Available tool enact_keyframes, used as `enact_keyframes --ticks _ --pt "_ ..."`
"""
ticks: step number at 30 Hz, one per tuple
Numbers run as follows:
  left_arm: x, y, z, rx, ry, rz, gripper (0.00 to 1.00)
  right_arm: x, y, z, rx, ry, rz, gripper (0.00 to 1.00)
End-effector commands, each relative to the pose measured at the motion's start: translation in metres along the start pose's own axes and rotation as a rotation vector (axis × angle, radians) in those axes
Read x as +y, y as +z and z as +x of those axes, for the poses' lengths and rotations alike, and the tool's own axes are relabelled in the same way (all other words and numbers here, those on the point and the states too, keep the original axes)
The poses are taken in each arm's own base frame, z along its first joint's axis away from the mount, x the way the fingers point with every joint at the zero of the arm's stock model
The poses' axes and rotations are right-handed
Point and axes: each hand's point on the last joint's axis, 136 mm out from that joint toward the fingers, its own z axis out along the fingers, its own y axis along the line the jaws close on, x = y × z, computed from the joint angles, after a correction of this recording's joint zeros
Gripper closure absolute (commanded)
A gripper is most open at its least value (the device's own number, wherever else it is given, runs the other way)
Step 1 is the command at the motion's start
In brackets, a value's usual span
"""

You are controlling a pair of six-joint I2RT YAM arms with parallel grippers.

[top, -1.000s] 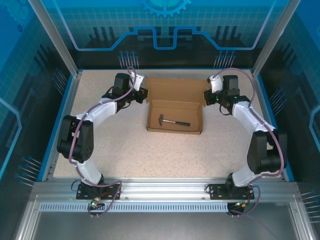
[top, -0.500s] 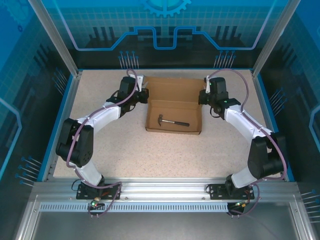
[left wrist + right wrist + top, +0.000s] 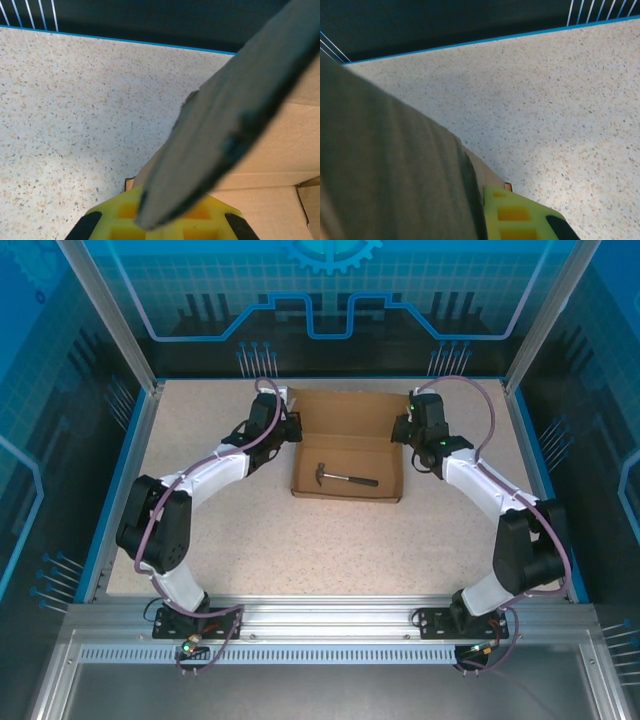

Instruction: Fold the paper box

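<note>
The paper box (image 3: 348, 413), plain brown cardboard, sits mid-table with its shallow tray open and its back lid panel raised. A small black hammer (image 3: 345, 478) lies inside the tray. My left gripper (image 3: 291, 430) is shut on the lid's left edge. In the left wrist view, the blurred flap (image 3: 225, 115) runs out from between the yellow fingers (image 3: 200, 225). My right gripper (image 3: 401, 429) is shut on the lid's right edge. There the flap (image 3: 385, 165) fills the left, beside a yellow finger (image 3: 520, 215).
The speckled tabletop (image 3: 250, 530) is bounded by a blue rim (image 3: 120, 480) and enclosure posts. Both arms arc in from the near corners toward the box's back corners.
Both grippers have stayed nearly in place, holding the lid's side edges. The lid panel now stands steeper, and the box has shifted slightly.
</note>
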Motion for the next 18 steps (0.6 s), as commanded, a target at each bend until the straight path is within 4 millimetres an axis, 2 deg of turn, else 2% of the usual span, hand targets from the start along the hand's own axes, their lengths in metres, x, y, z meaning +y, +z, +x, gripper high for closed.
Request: enact_keyframes --ticks 1,13,18 --pt "0.003 0.005 -0.013 -0.071 -0.046 -0.045 1.00 0.014 0.000 -0.036 -0.116 0.049 -0.057 0.99" --pt "0.008 0.005 0.013 -0.139 -0.081 -0.095 1.00 0.026 0.005 -0.035 -0.188 0.065 -0.119 1.00" --pt "0.007 0.003 0.024 -0.151 -0.060 -0.103 1.00 0.028 0.006 -0.027 -0.202 0.055 -0.142 1.00"
